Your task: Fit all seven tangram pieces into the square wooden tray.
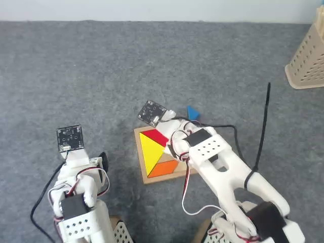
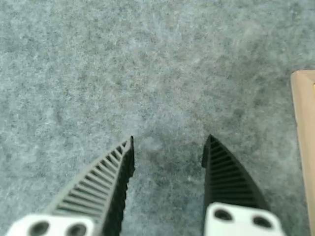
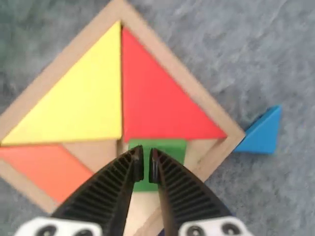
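High view down over table [image 1: 101,66]; wrist views close, downward; all apparently share tray [image 1: 159,178].

Grey carpet and a basket at the edge

Grey carpet [image 1: 101,66] covers the table across the high view. A beige lattice basket [image 1: 309,55] stands at the upper right, cut by the frame edge. A pale wall strip [image 1: 152,9] runs along the top.

No text or number can be read on the tray [image 3: 187,82]. The wrist boards [image 1: 70,137] [image 1: 152,113] may carry tiny markings, too small to read.
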